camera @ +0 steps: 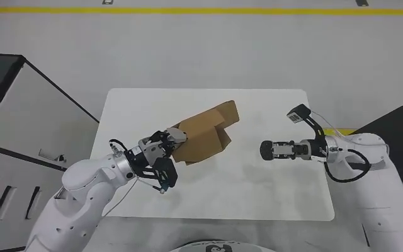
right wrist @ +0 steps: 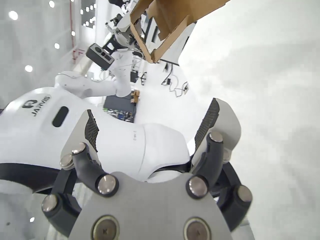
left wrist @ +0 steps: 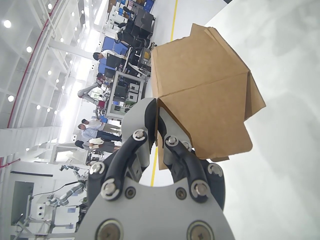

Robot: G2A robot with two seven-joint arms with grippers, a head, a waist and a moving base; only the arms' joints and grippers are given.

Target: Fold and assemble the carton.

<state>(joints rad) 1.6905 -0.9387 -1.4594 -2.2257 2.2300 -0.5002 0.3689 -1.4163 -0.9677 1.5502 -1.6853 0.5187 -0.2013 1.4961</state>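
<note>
A brown cardboard carton (camera: 208,132) is held up over the middle of the white table (camera: 264,189), partly unfolded with loose flaps. My left gripper (camera: 171,142) is shut on the carton's edge at its left end; in the left wrist view the fingers (left wrist: 150,116) pinch a thin cardboard wall of the carton (left wrist: 200,81). My right gripper (camera: 264,150) hovers to the right of the carton, apart from it, open and holding nothing. In the right wrist view the right gripper (right wrist: 152,121) has its pads spread wide, and the carton (right wrist: 185,3) shows its open side farther off.
A dark-framed cabinet or cart (camera: 25,120) stands left of the table. A yellow floor line (camera: 201,10) runs along the far side. Bare table surface lies in front of and to the right of the carton.
</note>
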